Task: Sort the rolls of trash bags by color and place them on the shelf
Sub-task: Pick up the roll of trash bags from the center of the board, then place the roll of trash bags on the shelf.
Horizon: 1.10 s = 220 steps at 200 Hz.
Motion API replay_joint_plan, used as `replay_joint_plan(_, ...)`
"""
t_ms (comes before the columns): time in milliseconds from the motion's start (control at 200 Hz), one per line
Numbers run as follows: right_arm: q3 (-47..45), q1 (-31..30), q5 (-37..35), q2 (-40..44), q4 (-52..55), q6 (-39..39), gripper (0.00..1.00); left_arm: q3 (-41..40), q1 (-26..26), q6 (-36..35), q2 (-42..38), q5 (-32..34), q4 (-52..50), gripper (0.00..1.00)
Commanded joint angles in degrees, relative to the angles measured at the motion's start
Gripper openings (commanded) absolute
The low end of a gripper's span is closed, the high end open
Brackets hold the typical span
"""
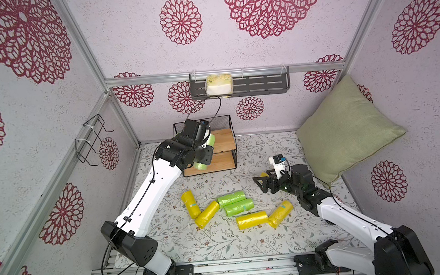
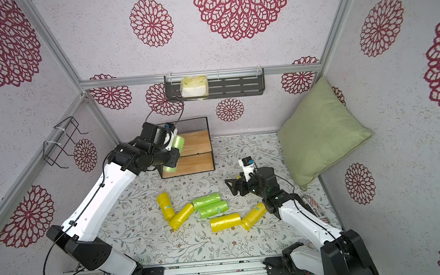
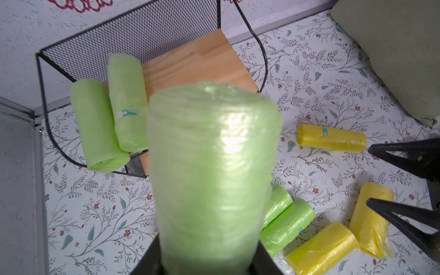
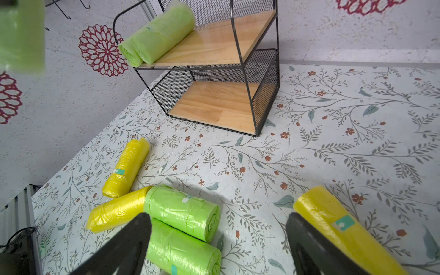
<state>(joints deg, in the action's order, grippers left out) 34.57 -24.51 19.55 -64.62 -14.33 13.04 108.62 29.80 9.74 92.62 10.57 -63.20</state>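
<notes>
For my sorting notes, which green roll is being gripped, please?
The green roll in the left claw; two others lie on the shelf, two on the table.

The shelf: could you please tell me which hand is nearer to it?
Left. The left hand holds a green roll right beside the shelf; the right hand hovers open over the table, well apart from it.

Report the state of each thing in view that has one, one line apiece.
left pincer, shut on the held green roll.
held green roll, off the table, near the shelf.
right pincer, open, empty.
shelf green rolls, two, lying side by side on the upper board.
shelf, upright, lower board bare.
table green rolls, two, lying side by side.
yellow rolls, five, lying on the table.
pillow, propped tilted in the corner.
</notes>
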Motion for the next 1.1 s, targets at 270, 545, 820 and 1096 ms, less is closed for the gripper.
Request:
replay_joint_plan(270, -2.0, 0.3, -0.1, 5.5, -0.8, 1.0, 0.93, 18.3, -5.0, 1.1, 11.8, 3.5, -3.3, 0.4)
replay_joint_plan(545, -2.1, 0.2, 1.9, 3.0, -5.4, 3.5, 0.93, 30.4, -5.5, 3.1, 26.2, -0.2, -4.7, 0.44)
replay_joint_plan(820, -2.6, 0.2, 1.3, 2.1, -6.9, 4.2, 0.93, 36.0, -6.4, 3.2, 34.2, -0.4, -4.3, 0.47)
replay_joint_plan(1096, -4.2, 0.1, -1.1, 3.4, -6.5, 4.0, 0.93, 37.0, -7.4, 2.0, 37.8, 0.0, -1.9, 0.51)
